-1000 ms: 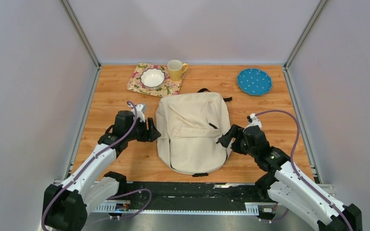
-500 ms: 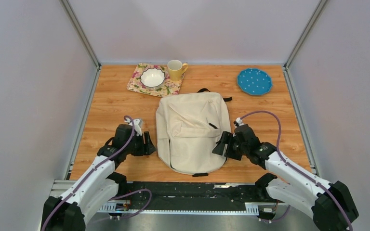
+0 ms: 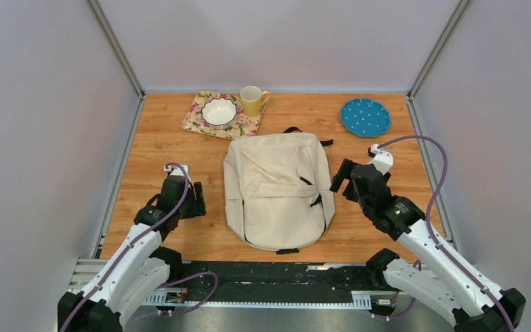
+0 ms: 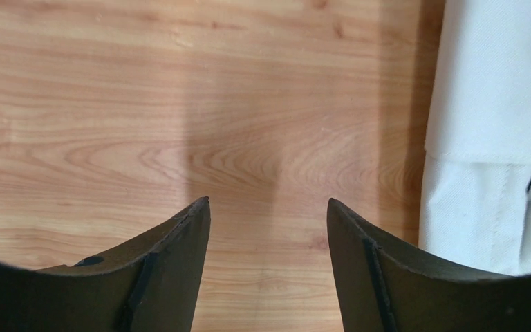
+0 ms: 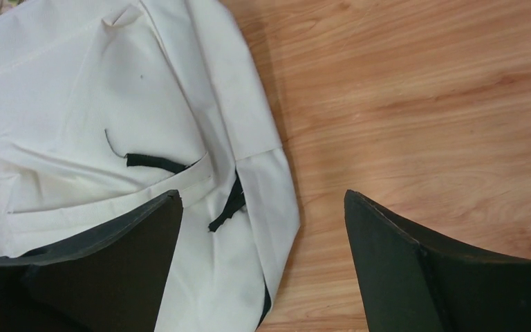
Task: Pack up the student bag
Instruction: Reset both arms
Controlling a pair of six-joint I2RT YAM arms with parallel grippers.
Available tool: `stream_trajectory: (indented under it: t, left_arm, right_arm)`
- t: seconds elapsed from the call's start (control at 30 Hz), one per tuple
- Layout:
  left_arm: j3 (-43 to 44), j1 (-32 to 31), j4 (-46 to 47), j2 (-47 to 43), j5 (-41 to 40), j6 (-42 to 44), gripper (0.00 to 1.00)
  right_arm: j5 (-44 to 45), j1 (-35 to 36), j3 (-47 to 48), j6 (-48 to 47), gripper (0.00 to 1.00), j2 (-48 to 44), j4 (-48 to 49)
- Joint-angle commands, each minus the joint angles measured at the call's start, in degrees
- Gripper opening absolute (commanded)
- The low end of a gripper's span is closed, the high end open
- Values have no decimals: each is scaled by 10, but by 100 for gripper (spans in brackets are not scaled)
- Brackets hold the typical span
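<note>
both hands open, the bag lying between them

my left gripper [image 4: 268, 204] stands well open, the two dark fingers spread with only bare wood between the tips. it holds nothing and touches nothing. the student bag [image 3: 276, 190] is just beside it on my right; its pale edge shows at the side of my left wrist view.

my right gripper [image 5: 263, 197] is spread wide and also holds nothing. one of its fingers sits over the bag's cloth in my wrist view and the other over wood. i cannot tell whether that finger touches the fabric. a black zipper pull [image 5: 228, 204] lies on the cloth close to that finger.

the bag lies flat in the middle of the table [image 3: 159, 145], front pocket up, with its rounded bottom towards my bases and a black strap loop [image 3: 292, 129] at the far end.

the table is light wood-grain board, smooth and faintly glossy. plain pale grey walls [image 3: 263, 41] close it in on three sides, with metal frame posts [image 3: 114, 45] in the corners. along the near edge runs a black rail [image 3: 276, 277].

at the far edge sits a square floral placemat [image 3: 197, 121] with a white scalloped bowl [image 3: 219, 111] on it. a yellow mug [image 3: 252, 101] stands at the mat's far right corner. well apart, at the far right, is a blue plate [image 3: 365, 117] with white dots. the bag is cream woven cloth, softly creased, with stitched seams.
</note>
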Motion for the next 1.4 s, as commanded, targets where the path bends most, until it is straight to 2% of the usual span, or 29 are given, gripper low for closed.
stream_trajectory:
  t: [0.0, 0.1, 0.17, 0.27, 0.4, 0.43, 0.53, 0.63, 0.73, 0.87, 1.0, 1.03, 1.07, 1.17, 1.37]
  left_arm:
    - [35, 0, 24, -29, -38, 32, 73]
    - [60, 0, 38, -22, -49, 63, 74]
    - [98, 1, 44, -2, -49, 92, 74]
    - [170, 11, 39, 67, -68, 108, 75]
    - [223, 99, 54, 109, 35, 111, 76]
    - [227, 124, 62, 115, 59, 111, 76]
    - [222, 133, 75, 120, 77, 114, 76]
    - [188, 133, 103, 104, 103, 100, 76]
    - [150, 132, 136, 72, 109, 89, 75]
    - [120, 132, 172, 19, 113, 86, 75]
    - [119, 132, 166, 8, 119, 94, 75]
    - [119, 132, 166, 5, 120, 95, 75]
    - [118, 132, 165, 2, 121, 96, 75]
    - [116, 132, 160, -2, 118, 95, 75]
    - [121, 132, 154, -9, 119, 89, 75]
  right_arm:
    - [102, 0, 44, -52, 91, -5, 6]
    - [121, 0, 39, -95, 91, -25, 37]
    - [138, 0, 28, -92, 91, -39, 73]
    - [161, 1, -17, -110, 92, -66, 144]
    - [169, 1, -39, -208, 93, -77, 196]
    - [184, -1, -35, -222, 93, -75, 197]
    - [230, -1, -27, -262, 93, -67, 204]
    - [216, -2, -20, -314, 94, -58, 226]
    - [203, -9, 3, -298, 94, -42, 226]
    - [133, -21, 40, -289, 95, -23, 224]
    - [52, -45, 62, -248, 95, -6, 193]
    - [12, -60, 66, -236, 95, -5, 190]
    - [-77, -92, 66, -213, 95, -7, 190]
    - [-186, -148, 67, -187, 95, -7, 185]
    - [-284, -205, 123, -196, 95, 31, 109]
